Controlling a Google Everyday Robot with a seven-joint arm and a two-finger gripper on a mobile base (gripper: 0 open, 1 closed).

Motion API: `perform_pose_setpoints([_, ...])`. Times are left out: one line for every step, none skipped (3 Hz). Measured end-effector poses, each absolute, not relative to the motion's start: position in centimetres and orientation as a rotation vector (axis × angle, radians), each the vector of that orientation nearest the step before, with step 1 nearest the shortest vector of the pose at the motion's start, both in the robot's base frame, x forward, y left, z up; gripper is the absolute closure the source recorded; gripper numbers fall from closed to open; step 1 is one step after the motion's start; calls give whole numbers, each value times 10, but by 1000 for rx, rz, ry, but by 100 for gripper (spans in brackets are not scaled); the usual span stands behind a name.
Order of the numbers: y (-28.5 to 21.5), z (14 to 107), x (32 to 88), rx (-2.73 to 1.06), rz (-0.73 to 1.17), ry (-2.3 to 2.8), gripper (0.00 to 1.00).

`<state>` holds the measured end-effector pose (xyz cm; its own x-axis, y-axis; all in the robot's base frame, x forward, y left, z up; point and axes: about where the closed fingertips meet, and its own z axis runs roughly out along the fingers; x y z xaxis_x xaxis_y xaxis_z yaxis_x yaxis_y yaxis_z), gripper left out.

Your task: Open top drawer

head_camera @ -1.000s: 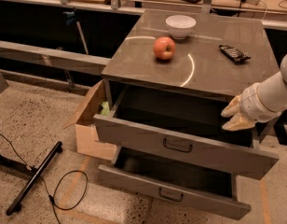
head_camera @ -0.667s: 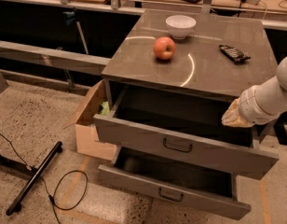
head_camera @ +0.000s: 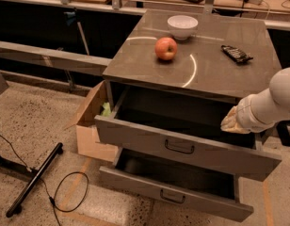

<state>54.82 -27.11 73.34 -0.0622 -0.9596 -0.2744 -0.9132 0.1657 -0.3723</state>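
The top drawer (head_camera: 182, 145) is a wide grey metal drawer with a small dark loop handle (head_camera: 179, 148) at its centre. It stands pulled out, its inside dark. The matching lower drawer (head_camera: 173, 192) below it is also pulled out. My gripper (head_camera: 229, 123) is at the end of the white arm (head_camera: 272, 102), coming in from the right. It sits above the right part of the top drawer's opening, just under the cabinet top's edge.
On the cabinet top (head_camera: 215, 65) are a red apple (head_camera: 166, 48), a white bowl (head_camera: 182, 26) and a dark flat object (head_camera: 237, 53). A cardboard box (head_camera: 91, 126) stands left of the cabinet. A black stand leg (head_camera: 34, 178) and cable (head_camera: 69, 192) lie on the floor.
The gripper has moved down a little. The drawers have not visibly moved.
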Motion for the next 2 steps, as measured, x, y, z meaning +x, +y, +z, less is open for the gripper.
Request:
perform_pose_setpoints([-269,712,548,-1759,-127,2018,100])
perform_pose_setpoints([-266,692,546,-1760,-109,2037,100])
